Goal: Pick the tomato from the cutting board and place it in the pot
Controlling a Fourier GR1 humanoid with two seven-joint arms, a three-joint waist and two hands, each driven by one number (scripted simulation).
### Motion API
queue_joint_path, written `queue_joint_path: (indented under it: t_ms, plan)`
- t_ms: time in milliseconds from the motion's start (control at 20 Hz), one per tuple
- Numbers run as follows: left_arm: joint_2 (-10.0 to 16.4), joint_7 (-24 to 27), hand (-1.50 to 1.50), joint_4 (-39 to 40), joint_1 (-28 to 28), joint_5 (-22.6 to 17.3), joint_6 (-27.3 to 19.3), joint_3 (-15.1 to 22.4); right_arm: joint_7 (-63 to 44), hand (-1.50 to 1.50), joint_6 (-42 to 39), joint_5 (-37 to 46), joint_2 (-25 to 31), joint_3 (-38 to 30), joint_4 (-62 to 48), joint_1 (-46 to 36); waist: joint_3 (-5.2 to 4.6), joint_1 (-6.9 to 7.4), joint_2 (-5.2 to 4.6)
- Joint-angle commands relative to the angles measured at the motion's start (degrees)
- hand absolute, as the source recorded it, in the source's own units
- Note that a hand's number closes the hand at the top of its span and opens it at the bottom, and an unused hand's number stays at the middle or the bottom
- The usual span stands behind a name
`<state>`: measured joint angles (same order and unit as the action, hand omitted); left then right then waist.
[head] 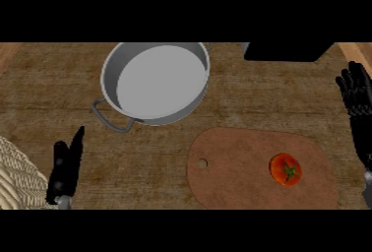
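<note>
You have the pot (156,81) near the counter's (240,98) far edge, left of centre. The cutting board (232,172) lies by the near edge, right of centre, apart from the pot. The tomato (286,169) sits on the board's right half. A woven item (15,179) occupies the near left corner.

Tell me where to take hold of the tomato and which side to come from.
Grip the tomato across its round red flanks, coming down from above with the right hand, the nearer one. It lies free on the flat cutting board, green stem up, so its sides are likely the best faces to pinch.
</note>
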<state>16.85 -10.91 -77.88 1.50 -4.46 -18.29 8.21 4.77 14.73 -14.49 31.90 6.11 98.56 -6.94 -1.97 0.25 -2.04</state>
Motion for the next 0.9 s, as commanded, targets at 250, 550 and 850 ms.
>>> queue_joint_path:
  t_ms: [250, 550, 850]
  plan:
    - [11.1, 0.8, 0.0, -19.4, 15.6, 2.3, 0.6, -6.4, -4.4, 1.5, 5.7, -5.0, -5.0, -4.8, -6.7, 16.1, 2.25, -6.59, 3.17]
    - [9.9, 3.1, 0.0, -18.7, 12.6, 0.4, 1.8, -6.7, 14.5, -1.5, 25.2, 18.2, -3.9, -6.5, -3.7, 24.9, 1.88, -6.58, 2.76]
    - [9.7, 5.5, 0.0, -12.5, 4.9, -0.1, 6.0, -7.0, 21.5, -1.5, 26.8, 20.3, -9.2, -2.5, 6.8, 43.1, 1.9, -2.22, 2.15]
